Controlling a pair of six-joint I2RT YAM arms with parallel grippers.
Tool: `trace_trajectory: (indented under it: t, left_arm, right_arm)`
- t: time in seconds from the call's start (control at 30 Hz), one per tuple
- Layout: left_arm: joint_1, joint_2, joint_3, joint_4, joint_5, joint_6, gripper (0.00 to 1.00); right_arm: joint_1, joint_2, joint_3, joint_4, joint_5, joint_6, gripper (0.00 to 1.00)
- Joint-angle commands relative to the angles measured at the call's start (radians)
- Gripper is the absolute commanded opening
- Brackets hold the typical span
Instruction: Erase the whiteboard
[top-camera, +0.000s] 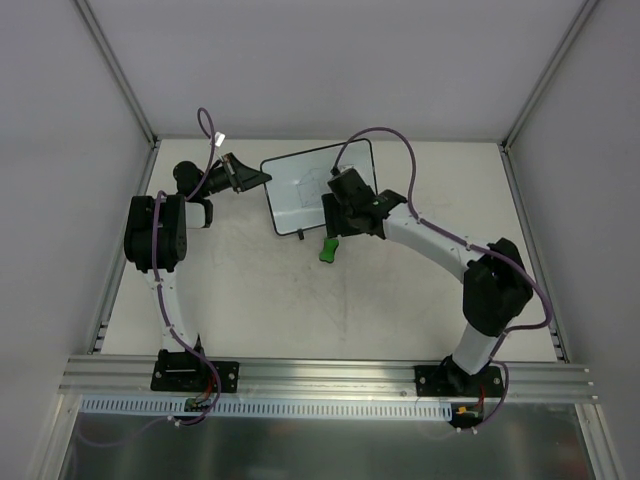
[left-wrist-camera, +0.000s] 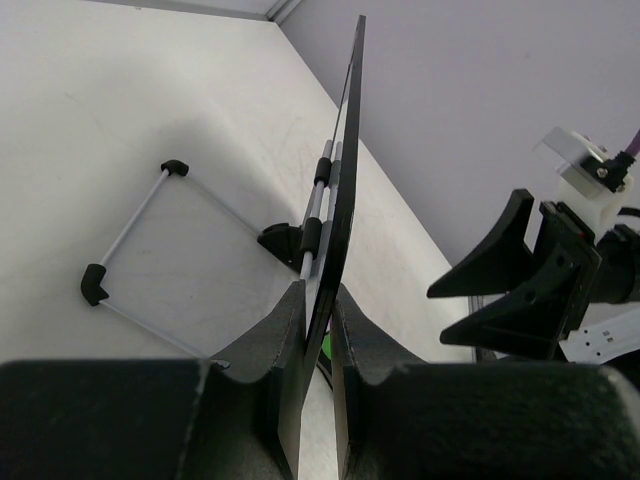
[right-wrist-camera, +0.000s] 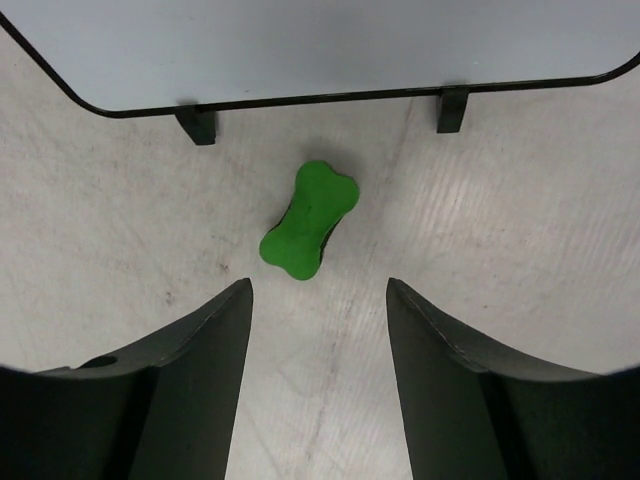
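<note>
The whiteboard (top-camera: 300, 185) stands tilted at the back middle of the table, with a faint line sketch on its face. My left gripper (top-camera: 260, 179) is shut on its left edge; in the left wrist view the board (left-wrist-camera: 345, 170) runs edge-on between the closed fingers (left-wrist-camera: 280, 330). A green bone-shaped eraser (top-camera: 328, 248) lies on the table just in front of the board. My right gripper (top-camera: 338, 222) is open and empty above it. In the right wrist view the eraser (right-wrist-camera: 308, 220) lies just ahead of the spread fingertips (right-wrist-camera: 232, 300), below the board's lower rim (right-wrist-camera: 300, 98).
The board's wire stand (left-wrist-camera: 150, 235) with black corner feet rests on the table behind it. The right gripper (left-wrist-camera: 520, 280) shows in the left wrist view close to the board's face. Grey walls and aluminium posts (top-camera: 115, 70) enclose the table.
</note>
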Motion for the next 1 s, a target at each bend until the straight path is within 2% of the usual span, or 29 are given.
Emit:
trace_trajectory:
  t: [0.0, 0.03, 0.13, 0.33, 0.5, 0.73, 0.77, 0.97]
  left_arm:
    - [0.000, -0.038, -0.021, 0.331, 0.074, -0.001, 0.00]
    - [0.000, -0.036, -0.021, 0.331, 0.074, -0.002, 0.00]
    - [0.000, -0.041, -0.021, 0.331, 0.078, -0.002, 0.00]
    - [0.006, -0.046, -0.027, 0.331, 0.075, -0.003, 0.00]
    - [0.009, -0.050, -0.028, 0.331, 0.076, -0.003, 0.00]
    - [0.012, -0.056, -0.036, 0.331, 0.078, -0.004, 0.00]
    - [0.014, -0.056, -0.033, 0.331, 0.078, -0.004, 0.00]
    - [0.022, -0.061, -0.041, 0.331, 0.076, -0.004, 0.00]
  right_arm:
    - [0.078, -0.012, 0.000, -0.021, 0.162, 0.207, 0.59]
    - [0.112, 0.000, 0.001, -0.024, 0.218, 0.241, 0.59]
    - [0.138, 0.057, 0.011, -0.023, 0.251, 0.366, 0.57]
    - [0.138, 0.106, 0.000, -0.023, 0.276, 0.477, 0.50]
    - [0.126, 0.127, -0.018, -0.015, 0.271, 0.540, 0.53]
    - [0.094, 0.196, 0.000, 0.029, 0.182, 0.578, 0.57]
    - [0.094, 0.204, 0.001, 0.030, 0.176, 0.588, 0.64]
    - [0.092, 0.253, 0.015, 0.046, 0.164, 0.597, 0.64]
